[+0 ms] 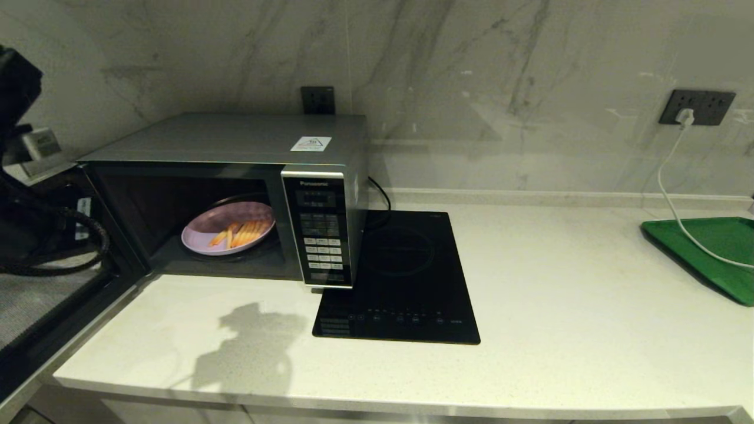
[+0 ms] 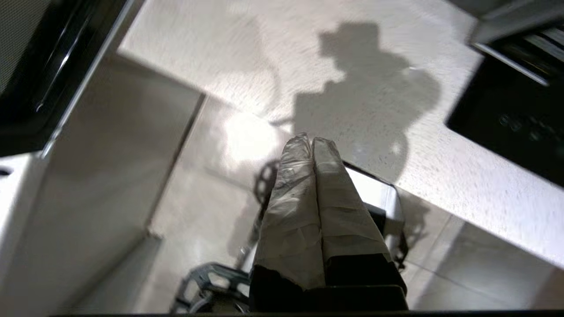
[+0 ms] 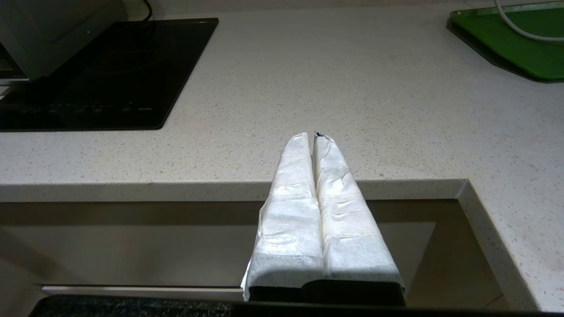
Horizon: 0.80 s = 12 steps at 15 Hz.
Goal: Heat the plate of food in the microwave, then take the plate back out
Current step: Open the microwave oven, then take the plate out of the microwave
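head view: microwave (image 1: pixel 235 194) sits at abt 9 o'clock on the counter (image 1: pixel 530 330), door (image 1: pixel 41 306) swung wide open toward 8 o'clock. plate of food (image 1: pixel 228 228) rests inside the cavity on the turntable, fries piled on its 3 o'clock half. black hob (image 1: pixel 400 277) lies just beside the microwave at its 3 o'clock, green tray (image 1: pixel 713 253) far off at the counter's 3 o'clock edge w/ a white cable draped over it.

neither arm is near the plate. left gripper (image 2: pixel 312 141) hangs well above counter height, over the floor, pads pressed together w/ nothing between them. right gripper (image 3: pixel 313 137) sits low at the counter's front edge, near 6 o'clock, also pinched together and empty.

progress, as a guess: plate is in, door not closed. can't tell from this whether heating is done or not, display unreadable. so either close door + press buttons is left, or it's the take-out step: reach in, grab plate rim, set it on the counter.
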### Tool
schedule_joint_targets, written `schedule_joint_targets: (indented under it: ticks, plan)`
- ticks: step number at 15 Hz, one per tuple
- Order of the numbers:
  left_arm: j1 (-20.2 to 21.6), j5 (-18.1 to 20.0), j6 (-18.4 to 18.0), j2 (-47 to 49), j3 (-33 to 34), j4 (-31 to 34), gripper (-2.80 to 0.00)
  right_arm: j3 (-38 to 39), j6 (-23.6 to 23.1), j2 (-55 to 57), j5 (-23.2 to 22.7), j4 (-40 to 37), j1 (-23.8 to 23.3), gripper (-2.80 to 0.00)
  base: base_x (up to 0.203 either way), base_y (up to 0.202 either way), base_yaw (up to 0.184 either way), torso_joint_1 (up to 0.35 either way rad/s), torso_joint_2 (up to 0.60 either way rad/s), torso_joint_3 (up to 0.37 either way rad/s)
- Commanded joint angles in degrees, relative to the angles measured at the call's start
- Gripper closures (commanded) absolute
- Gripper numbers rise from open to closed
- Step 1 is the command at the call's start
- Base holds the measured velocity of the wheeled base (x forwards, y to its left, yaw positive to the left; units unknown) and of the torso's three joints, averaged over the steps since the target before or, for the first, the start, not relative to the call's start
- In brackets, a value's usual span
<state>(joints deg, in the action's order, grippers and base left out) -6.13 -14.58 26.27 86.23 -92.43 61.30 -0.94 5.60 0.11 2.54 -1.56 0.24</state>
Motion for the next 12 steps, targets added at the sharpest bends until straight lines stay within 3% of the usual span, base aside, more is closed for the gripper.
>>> schedule_joint_targets:
  ticks: [1, 5, 12]
  plan:
    - [6.68, 0.29, 0.50, 1.17, 2.96, 0.14, 0.00, -0.03, 0.03, -0.02, 0.01, -0.02, 0.02, 0.00, 0.000, 0.000, 0.000, 0.000, 0.00, 0.000]
    - [16.24, 2.43, -5.43, 1.30, 3.63, -1.96, 0.00, 0.06, 0.03, -0.02, 0.01, -0.02, 0.02, 0.00, 0.000, 0.000, 0.000, 0.000, 0.00, 0.000]
    - [21.42, 1.34, -12.15, -0.29, 3.30, -5.86, 0.00, -0.03, 0.03, -0.02, 0.01, -0.02, 0.02, 0.00, 0.000, 0.000, 0.000, 0.000, 0.00, 0.000]
